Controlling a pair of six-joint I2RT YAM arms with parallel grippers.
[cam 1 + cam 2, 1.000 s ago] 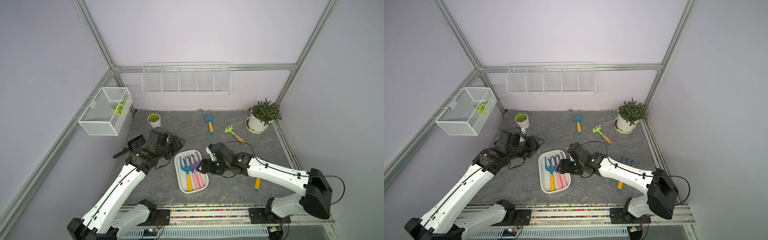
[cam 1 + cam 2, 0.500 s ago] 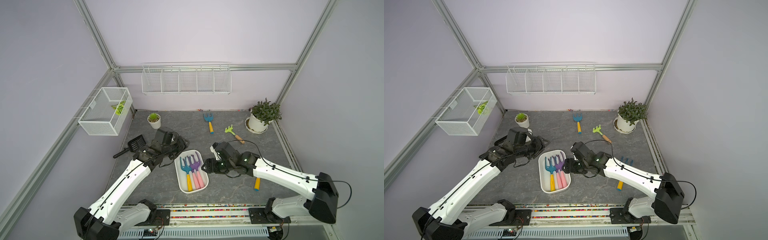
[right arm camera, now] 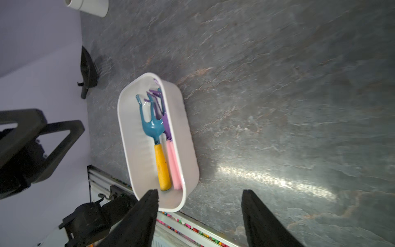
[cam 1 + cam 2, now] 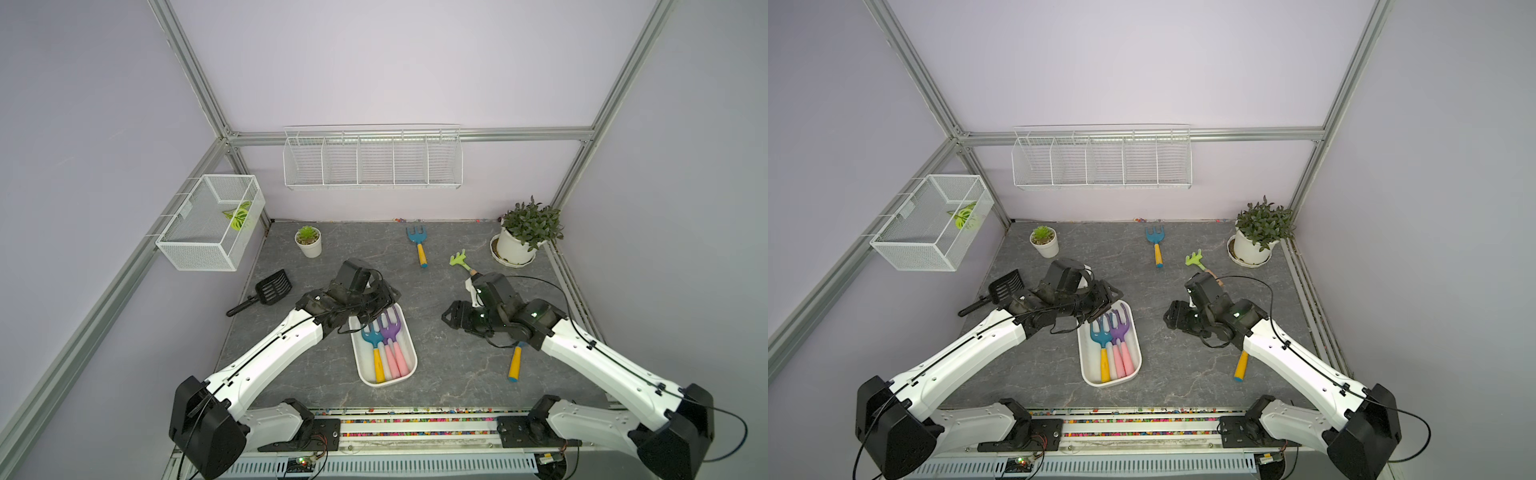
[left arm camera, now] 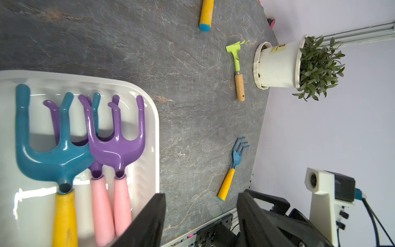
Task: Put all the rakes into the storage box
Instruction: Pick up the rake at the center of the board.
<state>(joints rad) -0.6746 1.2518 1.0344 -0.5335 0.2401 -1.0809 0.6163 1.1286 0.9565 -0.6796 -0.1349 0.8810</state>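
The white storage box (image 4: pixel 384 383) (image 4: pixel 1108 383) lies mid-table and holds a teal rake (image 5: pixel 57 158) with a yellow handle and two purple rakes (image 5: pixel 116 147) with pink handles. My left gripper (image 4: pixel 384 299) (image 5: pixel 201 196) hovers open and empty at the box's far end. My right gripper (image 4: pixel 451 318) (image 3: pixel 199 192) stands open and empty over bare table to the right of the box (image 3: pixel 186 132). On the table lie a blue rake (image 4: pixel 417 245) at the back, a green rake (image 4: pixel 459 262) and another blue rake (image 4: pixel 515 365) partly under my right arm.
A black scoop (image 4: pixel 272 289) lies left of my left arm. A small succulent pot (image 4: pixel 308 243) stands back left and a larger potted plant (image 4: pixel 521 241) back right. A wire-mesh basket (image 4: pixel 212 222) and a long wire rack (image 4: pixel 372 160) hang on the walls.
My right gripper has drawn away from the box to the right and its jaws have narrowed a little. My left gripper has moved right to the box's far end.
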